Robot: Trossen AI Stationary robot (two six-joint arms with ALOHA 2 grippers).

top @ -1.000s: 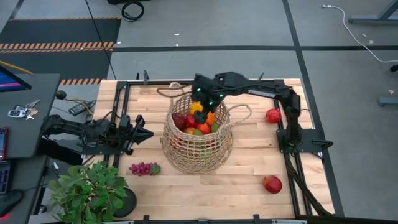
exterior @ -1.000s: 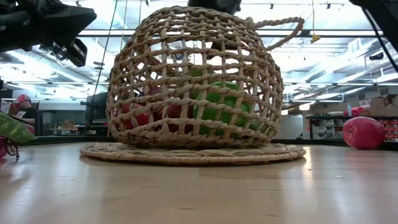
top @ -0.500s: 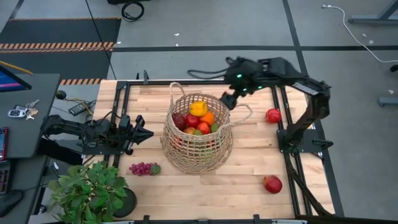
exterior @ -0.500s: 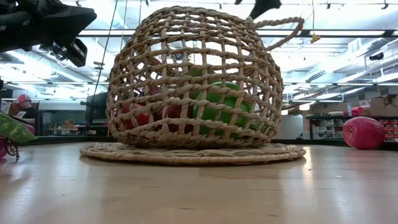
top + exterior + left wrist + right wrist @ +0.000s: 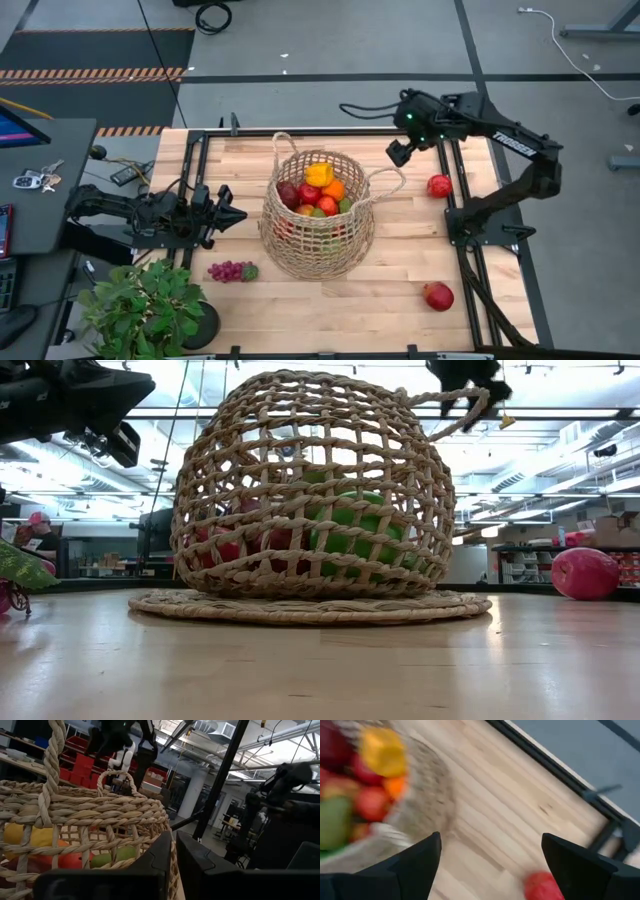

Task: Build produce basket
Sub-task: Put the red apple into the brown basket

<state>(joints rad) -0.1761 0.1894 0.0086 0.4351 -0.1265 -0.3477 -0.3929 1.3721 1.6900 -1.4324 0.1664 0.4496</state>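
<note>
The straw basket (image 5: 318, 215) stands in the middle of the table on its flat base (image 5: 310, 605). Produce fills it: a yellow pepper (image 5: 318, 174) on top, with orange, red and green pieces around it. Outside it lie two red apples (image 5: 439, 185) (image 5: 437, 295) and purple grapes (image 5: 231, 271). My right gripper (image 5: 398, 152) hangs open and empty in the air, past the basket's right handle (image 5: 388, 182). In its wrist view nothing lies between its fingers (image 5: 490, 865). My left gripper (image 5: 238, 214) waits shut just left of the basket, apart from it.
A potted green plant (image 5: 145, 305) stands at the near left corner, next to the grapes. Black frame rails (image 5: 455, 215) run along the table's sides. Bare wood (image 5: 400, 270) lies to the right of the basket and in front of it.
My right gripper has drawn away from over the fruit in the basket. It has risen and swung toward the table's far right corner, tipping as it went. The yellow pepper stays on top of the pile. The basket has not moved.
</note>
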